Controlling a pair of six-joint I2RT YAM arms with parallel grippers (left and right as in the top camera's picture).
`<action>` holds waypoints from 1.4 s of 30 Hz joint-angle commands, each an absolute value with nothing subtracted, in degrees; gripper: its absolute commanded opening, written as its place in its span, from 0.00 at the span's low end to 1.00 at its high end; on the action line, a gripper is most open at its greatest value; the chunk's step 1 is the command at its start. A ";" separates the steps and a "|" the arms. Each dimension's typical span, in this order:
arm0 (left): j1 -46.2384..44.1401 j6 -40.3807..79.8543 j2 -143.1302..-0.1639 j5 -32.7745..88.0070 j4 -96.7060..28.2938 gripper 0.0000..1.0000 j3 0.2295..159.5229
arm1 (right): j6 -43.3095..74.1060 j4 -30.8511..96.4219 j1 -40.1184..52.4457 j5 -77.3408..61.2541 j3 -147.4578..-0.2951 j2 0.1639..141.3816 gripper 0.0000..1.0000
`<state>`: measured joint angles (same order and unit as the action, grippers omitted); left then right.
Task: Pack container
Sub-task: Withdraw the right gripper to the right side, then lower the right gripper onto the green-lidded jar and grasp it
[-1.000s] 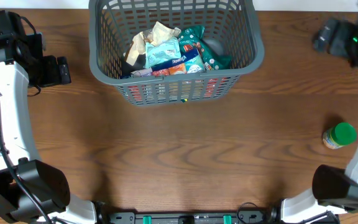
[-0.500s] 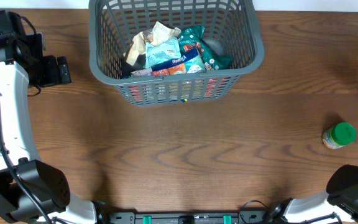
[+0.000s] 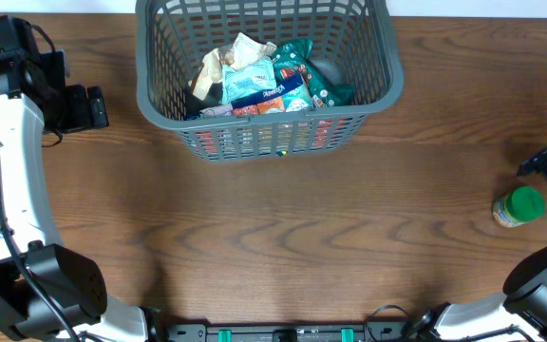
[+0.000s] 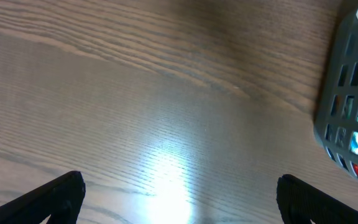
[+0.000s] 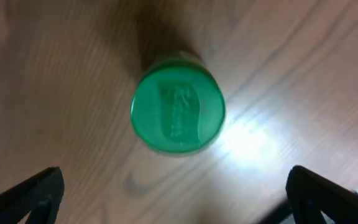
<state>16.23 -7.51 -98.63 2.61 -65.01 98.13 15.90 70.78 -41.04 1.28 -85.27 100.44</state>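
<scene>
The grey container [image 3: 147, 59] sat at twelve o'clock, the left gripper [image 4: 179, 205] stood wide apart at ten o'clock, and the right gripper [image 5: 176, 194] hung wide apart over the green jar [image 5: 178, 111] at three o'clock.

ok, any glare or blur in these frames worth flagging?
Left wrist: bright glare on the table, container edge soft. Right wrist: whole frame blurry, green jar lid smeared, glare patch on the wood beside it. Overhead: sharp, evenly lit, no hot spots.
</scene>
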 commanded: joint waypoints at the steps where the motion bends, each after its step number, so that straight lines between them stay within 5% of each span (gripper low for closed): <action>1: 16.27 -7.81 -99.04 2.59 -65.28 0.98 97.97 | 15.62 67.20 -41.21 1.04 -80.99 99.92 0.99; 23: 16.27 -7.81 -99.04 2.59 -65.49 0.99 97.97 | 15.44 38.46 -41.21 1.02 -58.57 99.98 0.98; 28: 16.27 -7.81 -99.04 2.59 -65.49 0.99 97.97 | 15.40 37.87 -41.23 1.04 -58.39 99.98 0.73; 42: 16.27 -7.81 -99.04 2.59 -65.47 0.99 97.97 | 15.40 37.69 -41.23 1.04 -58.39 99.98 0.38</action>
